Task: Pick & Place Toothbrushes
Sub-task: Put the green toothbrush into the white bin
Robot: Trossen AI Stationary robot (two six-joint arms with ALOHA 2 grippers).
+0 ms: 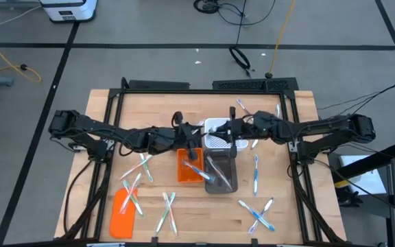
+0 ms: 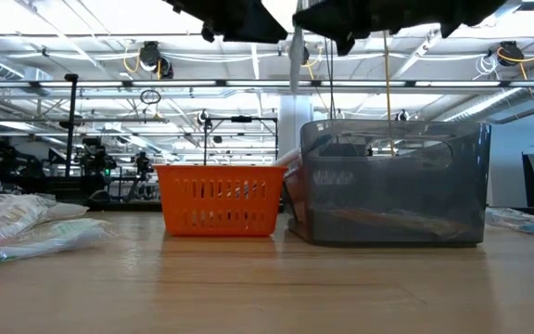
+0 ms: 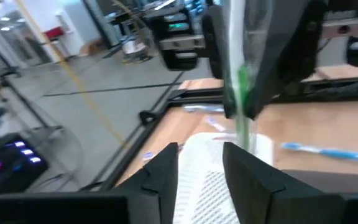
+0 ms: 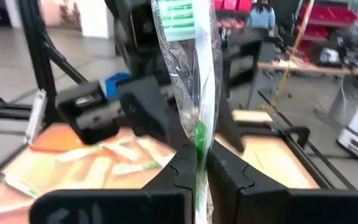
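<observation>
Item in hand: one thin toothbrush in a clear wrapper with a green accent (image 4: 194, 93), standing upright between the two arms above the bins at mid-tabletop; we see the right tool (image 4: 201, 168) with its dark fingers together, clamped on the lower part of this wrapped brush; the left tool (image 3: 201, 165) faces it from the other side with its fingers apart, the brush hanging just beyond them; we judge this a hand-over with the right tool as holder.

Items stowed: one blue-accented toothbrush lies across the small orange slotted basket (image 2: 219, 199) and the smoky grey translucent plastic bin (image 2: 392, 181), and a whitish one with a reddish tint lies in the bin; the two containers stand touching side by side; we cannot count what lies deeper in the bin.

Items outstanding, on the light wooden tabletop (image 1: 300, 219): a scatter of green- and pink-accented brushes (image 1: 134, 180) near the left arm's side; a crossed pair (image 1: 167, 209) at the front edge; a crossed blue group (image 1: 258, 214) toward the front right; a single blue brush (image 1: 256, 171) beside the grey bin; a few more (image 1: 244, 110) behind the right tool; one brush rests on the flat orange rectangular lid (image 1: 122, 211), which is no part of the count.

Progress, in our judgement: early; a small share is binned, one is in transit, the greater part waits on the tabletop.
</observation>
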